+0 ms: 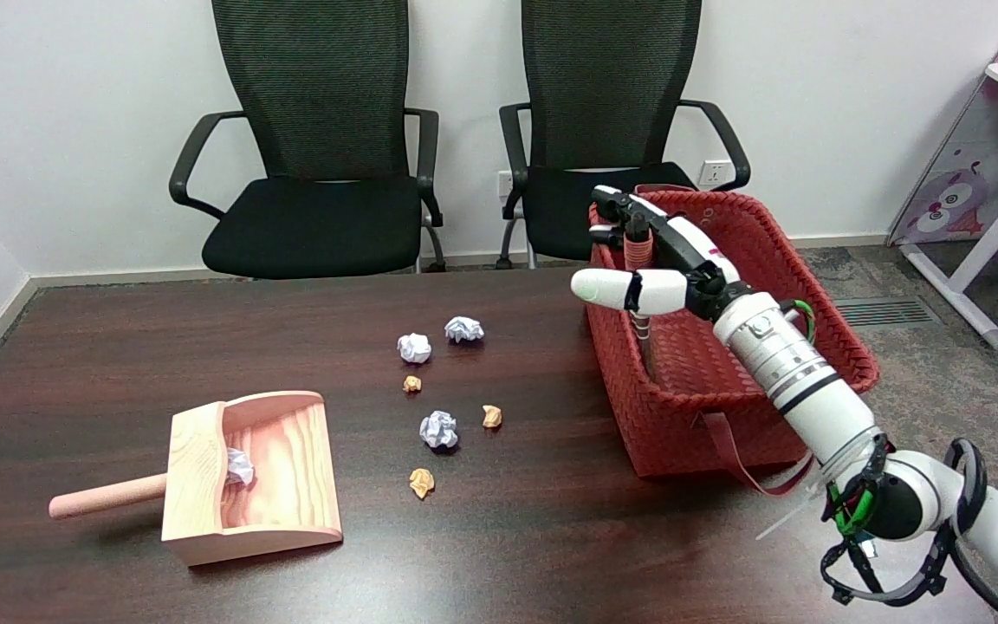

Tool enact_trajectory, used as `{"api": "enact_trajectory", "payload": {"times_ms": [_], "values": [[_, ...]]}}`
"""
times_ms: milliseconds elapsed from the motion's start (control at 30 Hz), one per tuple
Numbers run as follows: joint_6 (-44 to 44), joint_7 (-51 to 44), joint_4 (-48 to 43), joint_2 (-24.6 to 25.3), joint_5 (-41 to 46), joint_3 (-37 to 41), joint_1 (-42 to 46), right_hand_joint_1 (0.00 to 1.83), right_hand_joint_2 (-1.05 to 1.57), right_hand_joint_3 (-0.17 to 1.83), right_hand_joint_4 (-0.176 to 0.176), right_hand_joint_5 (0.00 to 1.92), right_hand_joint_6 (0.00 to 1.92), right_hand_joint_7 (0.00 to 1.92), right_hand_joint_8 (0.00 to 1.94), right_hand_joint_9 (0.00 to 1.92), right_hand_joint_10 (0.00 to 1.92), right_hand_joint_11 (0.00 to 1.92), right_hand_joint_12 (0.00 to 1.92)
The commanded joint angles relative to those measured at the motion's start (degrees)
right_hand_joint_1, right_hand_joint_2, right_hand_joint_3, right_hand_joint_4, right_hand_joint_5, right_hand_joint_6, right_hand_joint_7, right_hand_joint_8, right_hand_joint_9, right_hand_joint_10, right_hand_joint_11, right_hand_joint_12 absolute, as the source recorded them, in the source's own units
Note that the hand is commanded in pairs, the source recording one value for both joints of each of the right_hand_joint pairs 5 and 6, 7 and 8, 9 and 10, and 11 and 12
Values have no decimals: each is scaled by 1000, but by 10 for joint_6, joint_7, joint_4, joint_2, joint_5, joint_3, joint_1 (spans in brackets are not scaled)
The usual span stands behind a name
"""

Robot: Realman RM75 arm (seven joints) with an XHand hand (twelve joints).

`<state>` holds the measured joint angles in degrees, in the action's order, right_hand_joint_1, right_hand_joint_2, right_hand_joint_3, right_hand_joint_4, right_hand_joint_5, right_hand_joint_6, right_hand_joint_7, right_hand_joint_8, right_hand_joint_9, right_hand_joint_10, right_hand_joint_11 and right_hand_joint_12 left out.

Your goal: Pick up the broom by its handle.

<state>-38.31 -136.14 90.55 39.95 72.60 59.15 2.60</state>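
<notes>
Evidently broom handle stands upright in red basket at surface's right side, so right hand reaches over rim from above. Fingers stretch open beside handle top, thumb jutting leftward; firm grip cannot be told.

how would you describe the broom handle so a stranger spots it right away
Find the red woven basket at the table's right side. The broom handle sticks up from inside it near its far left corner, a pinkish ribbed post with the robot hand open beside it. Unlike the dustpan's smooth handle lying flat, it stands upright.
</notes>
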Motion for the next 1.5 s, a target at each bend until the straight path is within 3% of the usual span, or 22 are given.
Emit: {"api": "enact_trajectory", "payload": {"times_ms": [33, 100, 133, 367, 467, 700, 767, 967, 1167, 1400, 1467, 1500], "values": [[2, -54, 13, 0, 25, -8, -1, 958, 360, 516, -176, 277, 277, 277, 277, 566, 566, 840, 840], [-1, -54, 13, 0, 25, -10, -1, 961, 365, 532, -176, 294, 294, 294, 294, 613, 613, 984, 984], [-1, -54, 13, 0, 25, -10, -1, 963, 369, 554, -176, 319, 319, 319, 319, 672, 672, 1198, 1198], [-3, -54, 12, 2, 24, -10, -1, 968, 376, 631, -176, 462, 462, 462, 462, 1037, 1037, 1717, 1717], [-13, -54, 10, 3, 24, -16, -1, 968, 383, 645, -176, 518, 518, 518, 518, 1162, 1162, 1822, 1822], [-50, -54, 5, 4, 26, -31, -1, 971, 447, 642, -176, 997, 997, 997, 997, 1505, 1505, 1920, 1920], [-53, -54, 4, 4, 26, -32, -1, 950, 492, 640, 176, 1169, 1169, 1169, 1169, 1598, 1598, 1920, 1920], [-55, -53, 3, 4, 26, -32, -1, 931, 586, 651, 176, 1643, 1643, 1643, 1643, 1920, 1920, 1920, 1920], [-56, -53, 1, 4, 26, -29, -2, 892, 616, 678, 176, 1909, 1909, 1909, 1909, 1920, 1920, 1920, 1920], [-56, -53, 6, 3, 28, -21, -9, 933, 652, 718, 176, 1920, 1920, 1920, 1920, 1920, 1920, 1920, 1920], [-56, -53, 11, 3, 44, -16, -11, 927, 853, 794, 176, 1920, 1920, 1920, 1920, 1920, 1920, 1920, 1920], [-58, -53, 11, 3, 47, -13, -12, 934, 1115, 930, 176, 1920, 1920, 1920, 1920, 1920, 1920, 1920, 1920]]}}
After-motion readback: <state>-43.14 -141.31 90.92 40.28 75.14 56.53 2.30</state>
